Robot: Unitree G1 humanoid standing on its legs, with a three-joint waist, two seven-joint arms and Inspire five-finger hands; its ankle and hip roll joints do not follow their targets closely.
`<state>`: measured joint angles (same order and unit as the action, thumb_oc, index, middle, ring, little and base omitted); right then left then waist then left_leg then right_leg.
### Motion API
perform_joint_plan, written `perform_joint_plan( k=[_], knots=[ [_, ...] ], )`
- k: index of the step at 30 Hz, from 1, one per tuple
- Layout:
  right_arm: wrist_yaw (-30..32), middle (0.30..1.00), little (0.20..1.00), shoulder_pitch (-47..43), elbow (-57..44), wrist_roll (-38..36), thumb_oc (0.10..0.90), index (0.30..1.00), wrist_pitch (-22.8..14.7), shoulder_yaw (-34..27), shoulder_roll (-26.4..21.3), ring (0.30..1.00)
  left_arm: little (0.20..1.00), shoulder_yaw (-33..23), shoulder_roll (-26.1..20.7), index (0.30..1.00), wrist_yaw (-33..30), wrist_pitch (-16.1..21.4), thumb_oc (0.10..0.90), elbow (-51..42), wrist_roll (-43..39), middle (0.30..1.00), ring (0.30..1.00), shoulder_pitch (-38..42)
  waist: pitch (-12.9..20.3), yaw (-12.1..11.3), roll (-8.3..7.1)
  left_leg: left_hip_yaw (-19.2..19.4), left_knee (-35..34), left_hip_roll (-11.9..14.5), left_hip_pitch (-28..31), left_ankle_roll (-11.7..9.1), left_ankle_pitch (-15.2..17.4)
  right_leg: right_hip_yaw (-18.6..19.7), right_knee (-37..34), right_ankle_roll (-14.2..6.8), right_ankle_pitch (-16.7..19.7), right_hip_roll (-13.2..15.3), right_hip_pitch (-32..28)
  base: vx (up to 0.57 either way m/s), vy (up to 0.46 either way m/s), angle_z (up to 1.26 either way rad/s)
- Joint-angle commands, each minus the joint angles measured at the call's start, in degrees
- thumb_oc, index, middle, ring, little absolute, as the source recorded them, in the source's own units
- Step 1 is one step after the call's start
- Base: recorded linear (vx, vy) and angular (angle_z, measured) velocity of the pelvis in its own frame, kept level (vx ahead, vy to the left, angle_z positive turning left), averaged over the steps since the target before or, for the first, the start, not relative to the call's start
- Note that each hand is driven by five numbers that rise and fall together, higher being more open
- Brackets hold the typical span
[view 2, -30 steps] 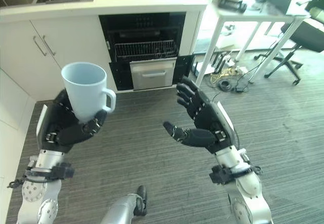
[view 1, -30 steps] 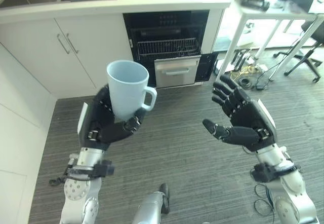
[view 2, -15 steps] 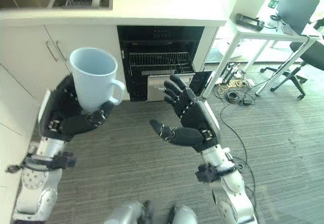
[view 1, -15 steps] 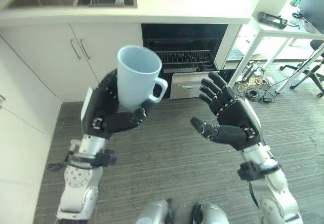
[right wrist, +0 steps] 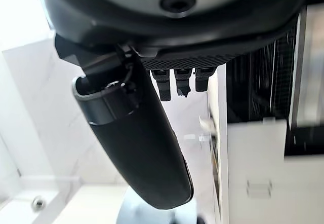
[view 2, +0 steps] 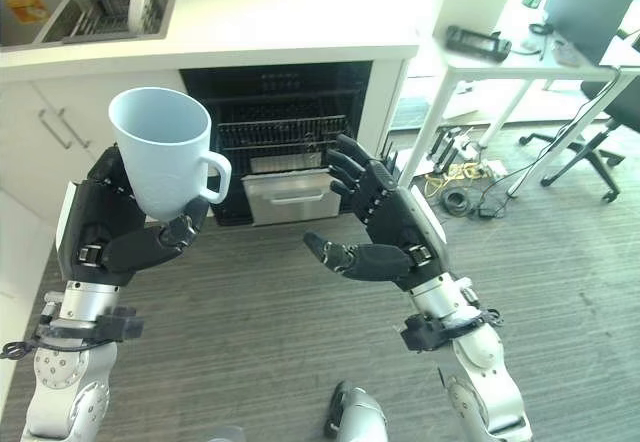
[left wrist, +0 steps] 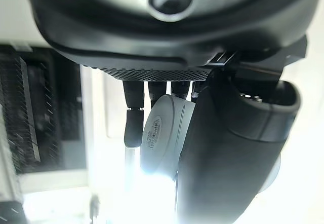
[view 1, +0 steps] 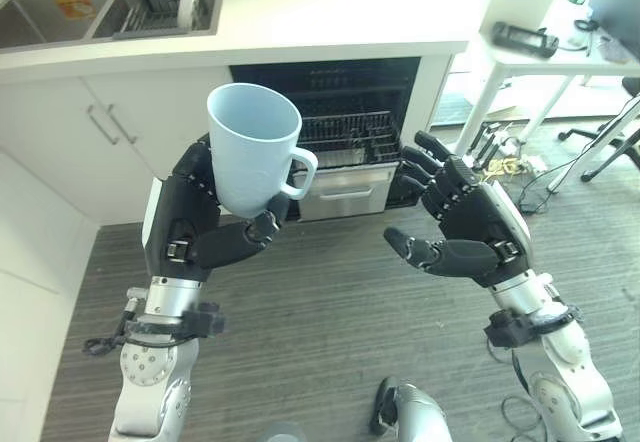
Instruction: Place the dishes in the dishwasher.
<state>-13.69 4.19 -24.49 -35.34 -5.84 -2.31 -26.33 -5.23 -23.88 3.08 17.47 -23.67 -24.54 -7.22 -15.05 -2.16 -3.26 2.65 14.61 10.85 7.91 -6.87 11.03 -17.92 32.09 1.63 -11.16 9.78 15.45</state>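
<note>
The pale blue mug (view 1: 254,147) sits upright left of centre in the left eye view, mouth up and handle turned to the right, held well above the floor (view 1: 330,312). The left hand (view 1: 195,224) has its fingers (left wrist: 133,126) curled round the lower body of the mug, thumb across the front near the base; the left wrist view shows the mug's underside pinched between fingers and thumb. The right hand (view 1: 462,230) hangs right of centre, palm turned inward, fingers spread and holding nothing, well apart from the mug.

Behind both hands, upper centre of the frame, the dishwasher (view 1: 345,112) stands open under the white worktop (view 1: 300,22), its wire rack (view 1: 345,134) pulled partway out above a steel drawer front (view 1: 345,190). The mug is not in it yet.

Judged risks from here:
- The hold is low on a tall mug, so most of its weight sits above the fingers; tipping it to seat it mouth down could let it roll out of the grip and drop onto the hard floor
- The opening is low and dark under the worktop edge, so the mug rim or handle may strike that edge or the rack wires on the way in
- The handle points toward the free hand, and bringing the two together could knock it
</note>
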Motion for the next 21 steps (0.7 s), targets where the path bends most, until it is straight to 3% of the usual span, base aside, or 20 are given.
perform_joint_plan(
  k=[1, 4, 6, 7, 9, 10, 12, 16, 21],
  knots=[
    [-2.0, 0.9, 0.9, -1.6, -5.7, -4.8, 0.8, 0.9, -4.4, -0.5, 0.0, 0.9, 0.3, -2.2, -1.6, 0.3, -0.8, 6.0, 0.4, -3.6, -2.1, 0.3, 0.3, 4.3, 6.3, 1.6, 0.22, 3.1, 2.6, -5.5, -0.3, 3.9, 0.4, 3.6, -14.9, -8.8, 6.3, 1.4, -4.6, 0.14, -0.245, -0.19],
    [-2.9, 0.9, 0.9, -0.7, -5.8, -4.5, 0.8, 0.9, -4.4, -0.7, -0.7, 0.9, 0.3, -1.8, -0.6, 0.3, -1.1, 6.9, 0.4, -3.7, -2.3, 0.3, 0.3, 3.7, 6.4, 1.3, -0.68, 5.4, 4.1, -7.2, -1.1, 3.4, -5.3, 4.2, -14.9, -6.8, 4.1, 1.2, -6.4, 0.12, -0.237, -0.2],
    [-1.8, 0.9, 0.9, -1.2, -5.4, -3.5, 0.8, 0.9, -4.8, -0.4, -0.8, 0.9, 0.3, -0.9, 0.0, 0.3, -0.8, 6.9, 0.4, -3.4, -2.3, 0.3, 0.3, 4.6, 5.7, 1.0, -0.89, 6.4, 5.9, -8.4, -4.6, 4.1, -4.2, 3.8, -14.9, -6.5, 3.4, 1.2, -7.5, 0.06, -0.125, 0.0],
    [-0.4, 0.9, 0.9, -2.8, -4.6, -2.8, 0.8, 0.9, -4.9, 0.6, -0.8, 0.9, 0.3, -0.1, 0.4, 0.3, -0.6, 7.0, 0.4, -2.9, -2.4, 0.3, 0.3, 5.1, 5.0, 0.6, -0.12, 7.0, 2.6, -9.8, -5.3, 4.9, -2.0, 3.3, -14.9, -6.8, 2.7, 0.4, -8.5, 0.04, -0.033, 0.15],
    [0.2, 0.9, 0.9, -4.1, -3.8, -1.5, 0.8, 0.9, -4.6, 1.5, 0.1, 0.9, 0.3, 0.2, 0.7, 0.3, -0.4, 7.3, 0.4, -2.5, -2.3, 0.3, 0.3, 5.1, 4.7, 0.6, 1.43, 8.4, 2.6, -9.1, -9.5, 5.2, 0.8, 2.7, -14.9, -7.1, 2.2, -1.2, -9.0, 0.04, 0.013, 0.31],
    [0.3, 0.9, 0.9, -4.4, -3.5, -0.5, 0.8, 0.9, -4.5, 2.1, 0.7, 0.9, 0.3, 0.4, 0.8, 0.3, -0.5, 7.5, 0.4, -2.2, -2.3, 0.3, 0.3, 5.1, 4.6, 0.5, 2.48, 8.4, 2.6, -8.4, -11.9, 4.6, 0.6, 2.7, -14.9, -7.1, 1.6, -2.4, -9.4, 0.1, 0.012, 0.44],
    [0.3, 0.9, 0.9, -3.8, -3.6, 1.1, 0.8, 0.9, -4.6, 2.8, 1.6, 0.9, 0.3, 0.9, 1.2, 0.3, -0.5, 7.8, 0.4, -2.0, -2.4, 0.3, 0.3, 4.8, 4.4, -0.1, 4.31, 7.1, 2.6, -5.6, -18.2, 2.0, -3.5, 2.8, -14.9, -6.8, -0.5, -5.0, -11.4, 0.14, -0.002, 0.23],
    [-0.9, 0.9, 0.9, -3.1, -4.2, 0.3, 0.8, 0.9, -4.3, 2.4, 0.9, 0.9, 0.3, 0.8, 1.8, 0.3, -1.0, 9.0, 0.4, -1.6, -2.0, 0.3, 0.3, 4.2, 3.5, -1.0, 5.12, 5.0, 2.6, -3.7, -24.4, 0.7, -7.6, 3.1, -14.9, -5.0, -3.9, -7.5, -14.6, 0.22, 0.093, -0.08],
    [-3.3, 0.9, 0.9, -0.6, -5.3, -1.0, 0.8, 0.9, -4.0, 1.4, 1.6, 0.9, 0.3, -0.9, 1.3, 0.3, -0.3, 8.6, 0.4, -2.1, -2.6, 0.3, 0.3, 3.4, 3.5, -2.2, 3.76, 5.0, 2.6, -4.7, -21.7, 2.5, -4.7, 2.1, -14.9, -6.1, -5.7, -5.4, -18.8, 0.26, 0.168, -0.6]
  ],
)
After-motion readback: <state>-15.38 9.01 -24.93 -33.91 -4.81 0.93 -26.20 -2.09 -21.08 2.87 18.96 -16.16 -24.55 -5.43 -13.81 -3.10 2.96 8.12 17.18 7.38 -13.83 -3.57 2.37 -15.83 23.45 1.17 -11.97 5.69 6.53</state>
